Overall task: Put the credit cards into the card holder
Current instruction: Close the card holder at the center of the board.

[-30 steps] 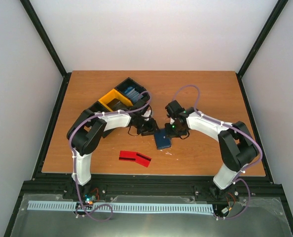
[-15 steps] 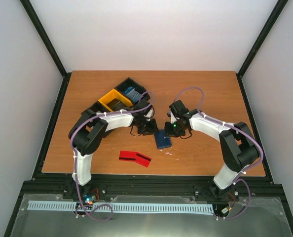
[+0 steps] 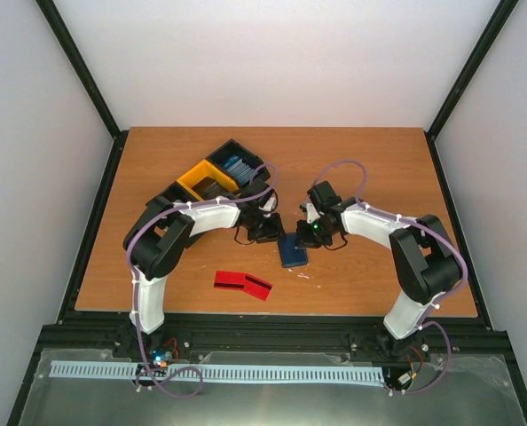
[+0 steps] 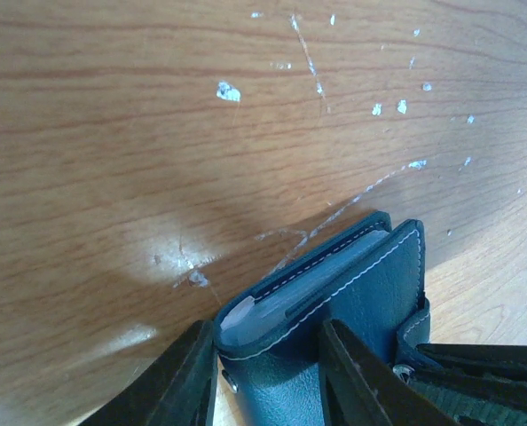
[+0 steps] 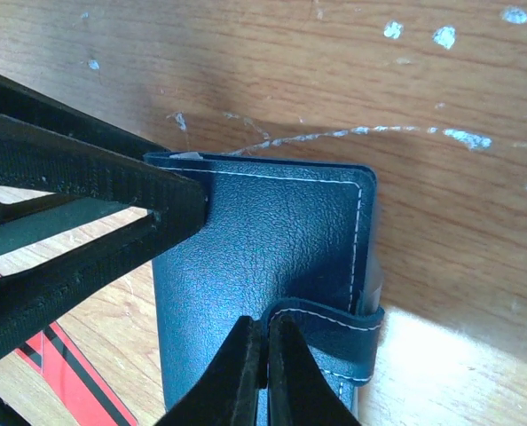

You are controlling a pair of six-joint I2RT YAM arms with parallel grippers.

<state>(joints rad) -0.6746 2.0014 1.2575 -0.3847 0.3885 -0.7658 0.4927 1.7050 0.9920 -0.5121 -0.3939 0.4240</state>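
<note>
Room: white walls (image 3: 281, 62), black posts in the corners.
Worktop (image 3: 370, 177): brown wood, scratched, with little white flecks.
Holder (image 3: 292, 252): dark blue, folded over, lying flat near the middle of the worktop, between the two arms.
Holder edge: gapes a little, something pale tucked inside; cannot tell what.
Tab (image 5: 334, 333): wrapped round one edge of the holder.
Left jaws: one finger on each side of a holder corner, clamped on it.
Right jaws: pressed together, nothing between them, tips down on the holder cover just beside the tab.
Cards (image 3: 243, 284): two, red, each with a dark stripe, flat on the worktop, nearer the front edge and to the left of the holder, not touching it.
Bins (image 3: 212, 177): black and yellow, at the back left behind the left arm, blue things in one black part.
</note>
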